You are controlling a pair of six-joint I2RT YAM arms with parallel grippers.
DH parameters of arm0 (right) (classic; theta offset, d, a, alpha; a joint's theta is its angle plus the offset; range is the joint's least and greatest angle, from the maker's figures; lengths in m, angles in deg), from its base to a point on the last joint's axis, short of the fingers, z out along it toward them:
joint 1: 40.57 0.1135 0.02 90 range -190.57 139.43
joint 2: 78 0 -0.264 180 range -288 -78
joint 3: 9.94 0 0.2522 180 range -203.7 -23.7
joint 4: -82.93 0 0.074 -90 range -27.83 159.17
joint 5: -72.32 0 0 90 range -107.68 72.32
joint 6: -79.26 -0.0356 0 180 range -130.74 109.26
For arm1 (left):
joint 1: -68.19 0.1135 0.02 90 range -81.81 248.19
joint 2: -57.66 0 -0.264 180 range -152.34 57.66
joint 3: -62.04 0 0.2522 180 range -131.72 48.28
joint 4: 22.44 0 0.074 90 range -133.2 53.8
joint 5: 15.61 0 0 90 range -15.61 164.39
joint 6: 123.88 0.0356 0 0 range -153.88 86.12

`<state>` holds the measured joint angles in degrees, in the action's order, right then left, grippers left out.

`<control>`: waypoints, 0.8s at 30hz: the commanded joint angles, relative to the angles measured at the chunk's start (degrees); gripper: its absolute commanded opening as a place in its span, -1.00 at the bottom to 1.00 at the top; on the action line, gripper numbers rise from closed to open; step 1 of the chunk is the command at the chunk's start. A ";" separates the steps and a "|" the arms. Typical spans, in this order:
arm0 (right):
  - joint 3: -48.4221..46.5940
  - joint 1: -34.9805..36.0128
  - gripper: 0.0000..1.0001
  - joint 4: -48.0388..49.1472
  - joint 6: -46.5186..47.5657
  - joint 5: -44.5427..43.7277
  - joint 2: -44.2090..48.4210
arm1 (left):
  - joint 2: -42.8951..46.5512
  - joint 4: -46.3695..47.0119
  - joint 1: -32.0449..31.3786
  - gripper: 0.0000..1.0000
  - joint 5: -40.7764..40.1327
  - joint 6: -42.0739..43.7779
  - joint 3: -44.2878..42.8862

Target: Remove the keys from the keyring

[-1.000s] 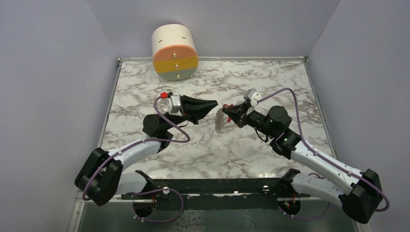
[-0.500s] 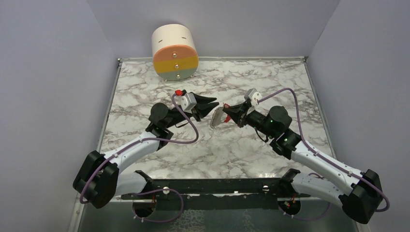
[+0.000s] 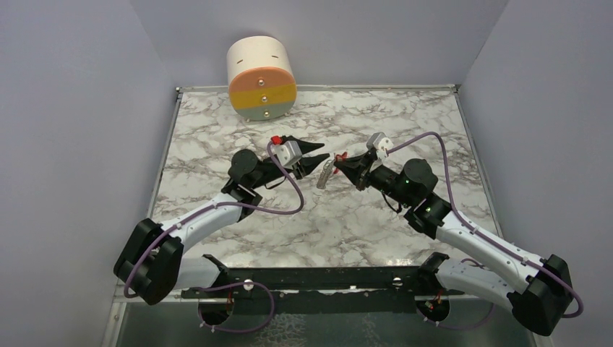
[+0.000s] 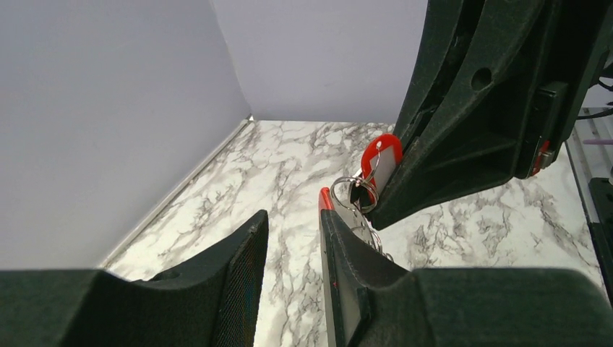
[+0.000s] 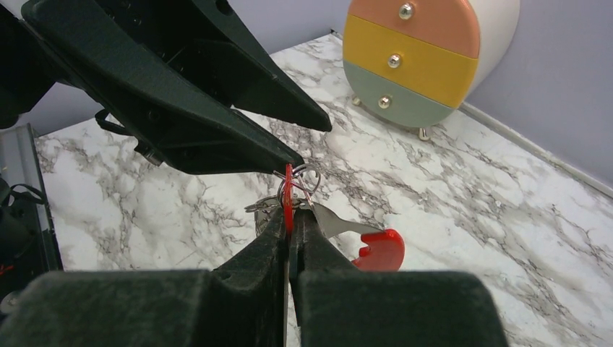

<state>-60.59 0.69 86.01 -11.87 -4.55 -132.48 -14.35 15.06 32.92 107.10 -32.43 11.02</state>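
Beyond the left pincer (image 3: 322, 155), at the far edge of the worktop (image 3: 217, 130), a round drawer unit (image 3: 262, 79) stands with three drawers, peach, yellow and grey-green. All three are shut, so I cannot see what is in them. The left pincer is spread, with a clear gap between its fingers (image 4: 242, 267). Its tips sit right by the keyring (image 5: 306, 176), and I cannot tell if they touch it. The keys (image 3: 326, 174) hang from the ring just below both pincer tips, up off the worktop. The right pincer (image 3: 338, 163) is pressed together, pinching the bunch's red tag (image 4: 382, 155). The tag's white label is too small to read. A red-headed key (image 5: 379, 249) dangles just under the right pincer's fingers.
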 commanded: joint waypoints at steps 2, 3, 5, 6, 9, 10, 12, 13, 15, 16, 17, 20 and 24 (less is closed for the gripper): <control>-0.37 -0.12 -0.99 2.12 0.55 -0.38 0.82 | -0.49 1.13 0.02 -0.30 2.75 0.77 -2.98; -0.34 -0.17 -0.99 2.14 0.52 -0.38 0.86 | -0.54 1.53 0.00 -0.30 3.10 0.44 -3.04; -0.45 -0.12 -0.99 2.21 0.59 -0.30 0.74 | -0.74 2.77 -0.04 -0.30 4.29 -0.40 -3.25; -0.41 -0.12 -0.99 2.15 0.56 -0.29 0.66 | -1.00 3.51 -0.01 -0.30 5.04 -1.06 -3.34; -0.55 -0.12 -0.99 2.19 0.47 -0.29 0.59 | -1.95 4.92 -0.05 -0.30 7.27 -2.38 -3.88; -0.61 -0.12 -0.99 2.23 0.48 -0.29 0.67 | -2.18 4.98 -0.06 -0.30 7.62 -2.55 -4.02; -0.60 -0.13 -0.99 2.19 0.51 -0.35 0.84 | -2.57 5.22 -0.07 -0.32 8.22 -2.59 -4.06; -0.58 -0.12 -0.99 2.15 0.50 -0.30 0.82 | -2.71 5.31 -0.07 -0.32 8.53 -2.62 -4.05; -0.61 -0.12 -0.99 2.10 0.53 -0.38 0.82 | -2.95 5.69 -0.07 -0.34 9.54 -2.78 -4.01; -0.72 -0.12 -0.99 2.06 0.58 -0.38 0.85 | -3.02 6.00 -0.07 -0.34 9.98 -2.82 -3.85; -0.73 -0.17 -0.99 2.06 0.60 -0.30 0.79 | -3.04 6.39 -0.09 -0.35 10.48 -2.85 -3.71; -0.76 -0.12 -0.99 2.06 0.53 -0.29 0.74 | -2.76 7.35 -0.07 -0.36 12.14 -2.98 -3.21; -0.79 -0.12 -0.99 2.19 0.49 -0.16 0.70 | -2.85 9.32 -0.07 -0.37 14.94 -2.98 -2.60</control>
<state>-60.61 0.60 86.01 -11.87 -4.57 -132.46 -17.06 20.02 33.12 116.12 -34.51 8.38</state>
